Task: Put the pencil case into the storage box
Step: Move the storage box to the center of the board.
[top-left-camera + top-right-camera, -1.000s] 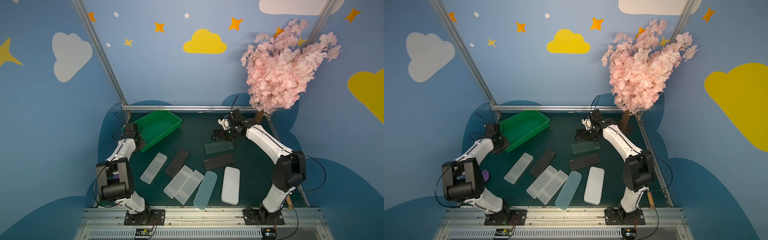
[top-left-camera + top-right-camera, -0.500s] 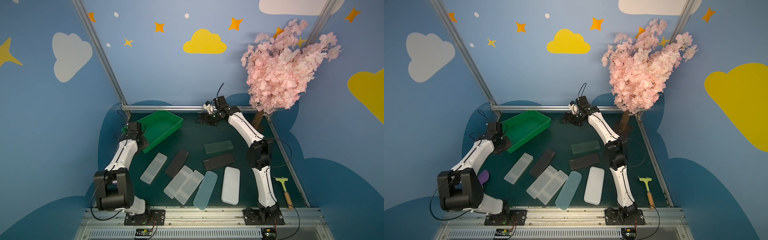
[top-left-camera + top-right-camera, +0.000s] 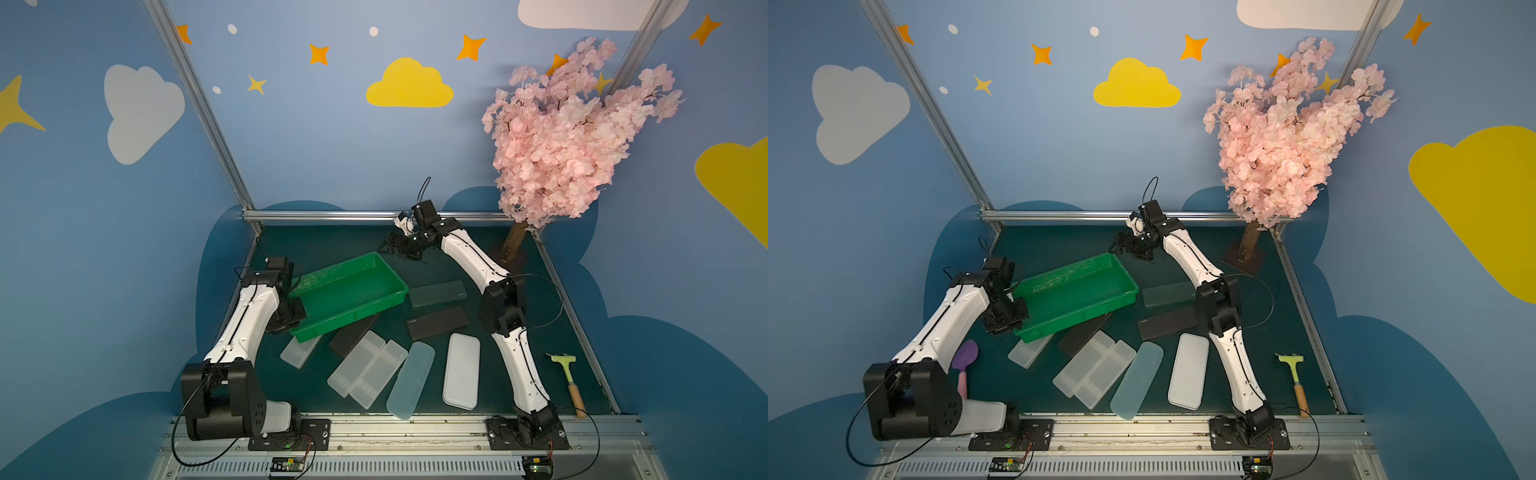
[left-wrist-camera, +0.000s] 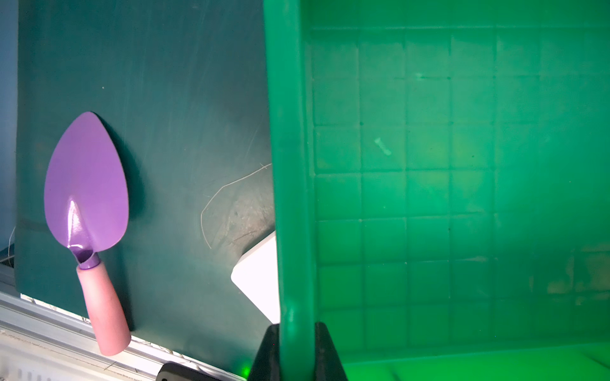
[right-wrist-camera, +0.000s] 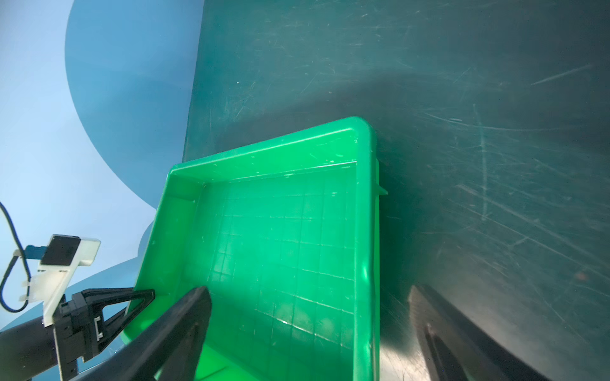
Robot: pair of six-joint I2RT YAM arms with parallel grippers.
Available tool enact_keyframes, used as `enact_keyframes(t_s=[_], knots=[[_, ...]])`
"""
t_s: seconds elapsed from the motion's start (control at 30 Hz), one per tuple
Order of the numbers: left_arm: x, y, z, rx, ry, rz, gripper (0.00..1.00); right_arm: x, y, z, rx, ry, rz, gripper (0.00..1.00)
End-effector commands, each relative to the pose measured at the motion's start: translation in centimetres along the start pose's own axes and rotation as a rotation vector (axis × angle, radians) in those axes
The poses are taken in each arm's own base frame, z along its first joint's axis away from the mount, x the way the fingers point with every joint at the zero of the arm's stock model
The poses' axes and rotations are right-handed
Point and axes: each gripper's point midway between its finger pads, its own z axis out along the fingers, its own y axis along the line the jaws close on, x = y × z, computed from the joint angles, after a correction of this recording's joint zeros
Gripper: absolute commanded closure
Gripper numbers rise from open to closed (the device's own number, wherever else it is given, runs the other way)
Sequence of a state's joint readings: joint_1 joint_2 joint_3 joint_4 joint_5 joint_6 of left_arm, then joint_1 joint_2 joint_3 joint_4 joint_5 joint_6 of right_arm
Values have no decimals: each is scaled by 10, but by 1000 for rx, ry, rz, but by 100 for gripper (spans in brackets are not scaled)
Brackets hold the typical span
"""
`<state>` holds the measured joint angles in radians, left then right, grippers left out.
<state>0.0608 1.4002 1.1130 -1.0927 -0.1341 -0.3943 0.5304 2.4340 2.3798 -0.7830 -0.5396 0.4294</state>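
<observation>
Box grabbed: left gripper (image 4: 295,333) clamped on storage box (image 3: 345,291) rim; right gripper (image 5: 308,293) spread wide, empty, above the box's far end.
Box mid-table, overlapping two pencil cases (image 3: 297,353); all cases lie outside it.

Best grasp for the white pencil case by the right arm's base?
Across its narrow width at mid-length, straight down from above. The white pencil case lies flat on the mat with gaps along both long sides, so the open right hand should fit there.

Bright even light, soft shadows; wrist cams hazy; glare on storage box (image 5: 280,247).
</observation>
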Motion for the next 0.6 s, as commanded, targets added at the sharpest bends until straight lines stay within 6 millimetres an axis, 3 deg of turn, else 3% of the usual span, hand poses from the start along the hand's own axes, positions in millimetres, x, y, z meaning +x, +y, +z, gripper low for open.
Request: enact_keyframes(t_s=[0.0, 0.23, 0.37, 0.57], knots=[[-19, -9, -2, 22, -52, 50, 97, -2, 4, -26, 29, -26, -13, 2], [-84, -37, -21, 95, -260, 121, 97, -7, 4, -86, 78, -112, -37, 2], [-117, -60, -20, 113, -294, 171, 98, -1, 3, -114, 98, -145, -40, 2], [-136, -100, 2, 133, -284, 261, 97, 21, -4, -140, 129, -149, -24, 2]])
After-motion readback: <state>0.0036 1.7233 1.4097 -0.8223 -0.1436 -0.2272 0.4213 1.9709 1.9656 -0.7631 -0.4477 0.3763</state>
